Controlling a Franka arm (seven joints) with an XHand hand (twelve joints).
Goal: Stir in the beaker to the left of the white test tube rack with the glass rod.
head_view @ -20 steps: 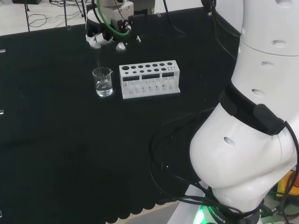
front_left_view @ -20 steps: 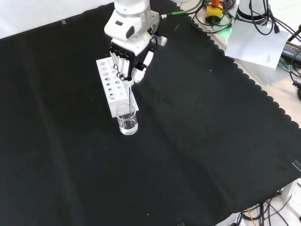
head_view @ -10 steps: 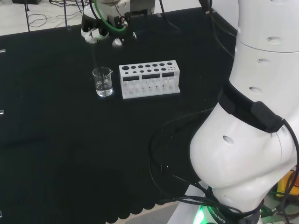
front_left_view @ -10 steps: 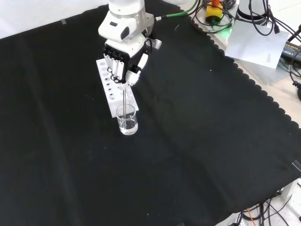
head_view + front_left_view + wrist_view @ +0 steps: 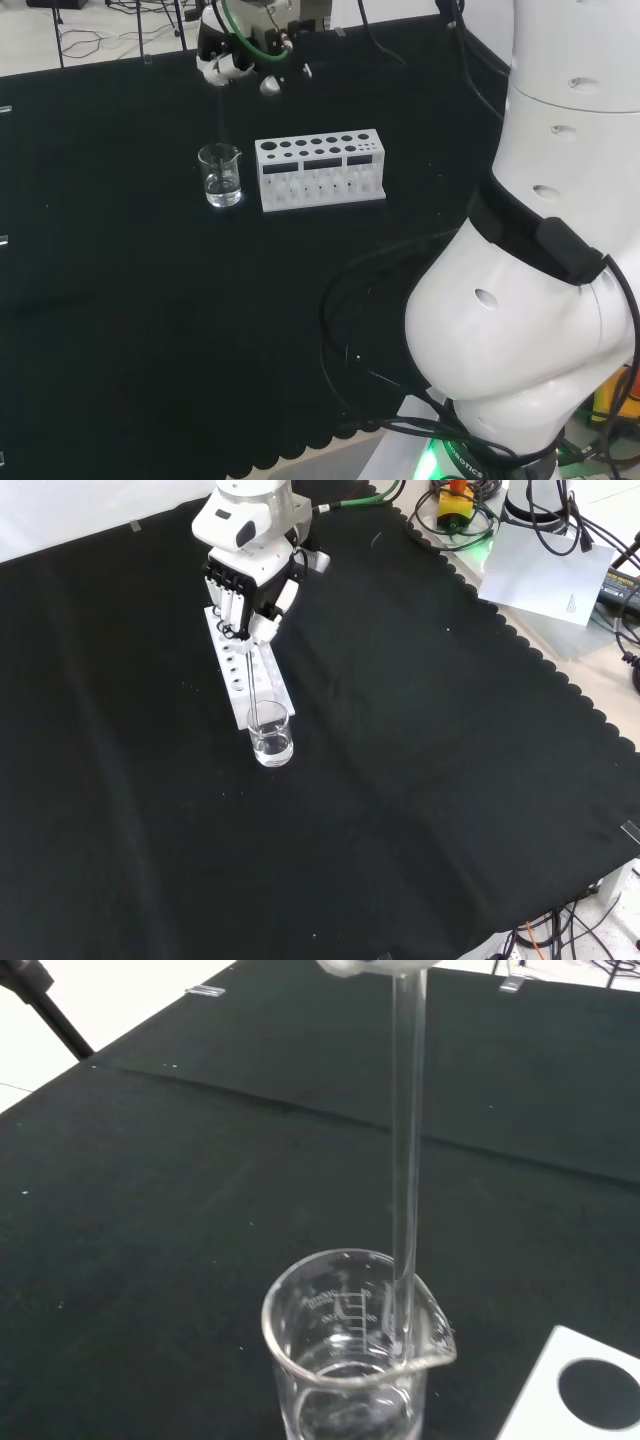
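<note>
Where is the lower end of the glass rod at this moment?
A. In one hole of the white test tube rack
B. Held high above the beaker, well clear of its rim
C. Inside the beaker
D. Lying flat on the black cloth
C: in the wrist view the glass rod passes below the rim of the beaker, while the hand grips its top.

**Hidden and cut off**

In the wrist view the beaker [image 5: 350, 1360] loses its base and the white test tube rack [image 5: 585, 1390] shows one corner. The glass rod [image 5: 405, 1160] is faint in the head view; its tip cannot be made out.
</note>
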